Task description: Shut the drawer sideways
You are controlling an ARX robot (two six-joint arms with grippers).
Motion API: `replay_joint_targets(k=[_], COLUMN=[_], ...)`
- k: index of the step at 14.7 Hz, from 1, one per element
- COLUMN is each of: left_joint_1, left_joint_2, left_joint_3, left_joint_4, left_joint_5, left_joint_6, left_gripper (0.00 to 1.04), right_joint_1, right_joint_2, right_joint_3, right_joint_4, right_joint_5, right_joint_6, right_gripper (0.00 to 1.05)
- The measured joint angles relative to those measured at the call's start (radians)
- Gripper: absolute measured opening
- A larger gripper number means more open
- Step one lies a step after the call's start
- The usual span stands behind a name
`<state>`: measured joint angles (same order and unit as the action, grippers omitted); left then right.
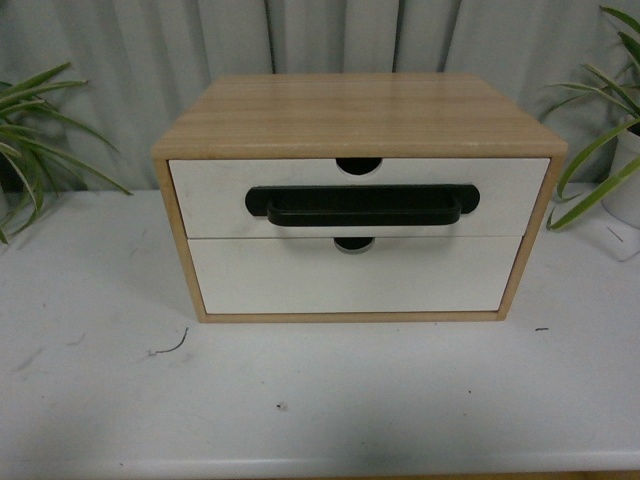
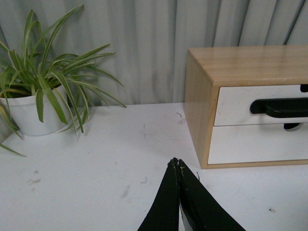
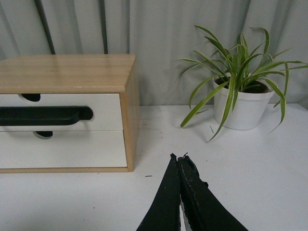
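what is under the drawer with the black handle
Directly under the drawer with the black handle sits a second white-fronted drawer without a handle, then the cabinet's wooden base on the white table. Both drawers' insides are hidden.

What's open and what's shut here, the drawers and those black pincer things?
Top drawer: flush with the lower one, fully shut.
Lower drawer: shut.
Left gripper: shut, empty, above the table, apart from the cabinet.
Right gripper: shut, empty, above the table.
Left plant: upright in its pot.
Right plant: upright in its pot.
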<state>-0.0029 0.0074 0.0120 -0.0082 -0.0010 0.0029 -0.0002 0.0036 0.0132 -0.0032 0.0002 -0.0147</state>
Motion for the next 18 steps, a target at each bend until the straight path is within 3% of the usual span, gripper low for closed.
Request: replay_joint_targets(k=[5,6,12,15,16,17,18], left_joint_1=[0.000,0.000,0.000,0.000,0.000,0.000,0.000], left_joint_2=[0.000,0.000,0.000,0.000,0.000,0.000,0.000], left_joint_3=[0.000,0.000,0.000,0.000,0.000,0.000,0.000], left_joint_4=[0.005,0.005,0.005,0.005,0.005,0.005,0.005], left_joint_5=[0.001,0.001,0.001,0.001,0.001,0.001,0.001], left_joint_6=[0.000,-0.001,-0.001,-0.001,0.000,-0.001,-0.001], left_gripper=[0.02,0.07,0.63,0.93,1.00,0.97,0.98], right_joint_1=[0.000,0.000,0.000,0.000,0.000,0.000,0.000], right_joint_2=[0.000,0.000,0.000,0.000,0.000,0.000,0.000], right_joint_3=[0.000,0.000,0.000,0.000,0.000,0.000,0.000], right_joint_4=[-0.001,-0.001,-0.001,-0.001,-0.001,-0.001,-0.001], right_joint_5=[0.000,0.000,0.000,0.000,0.000,0.000,0.000], right_joint_6=[0.000,0.000,0.000,0.000,0.000,0.001,0.000], right_gripper=[0.02,0.02,0.52,0.85,0.94,1.00,0.98])
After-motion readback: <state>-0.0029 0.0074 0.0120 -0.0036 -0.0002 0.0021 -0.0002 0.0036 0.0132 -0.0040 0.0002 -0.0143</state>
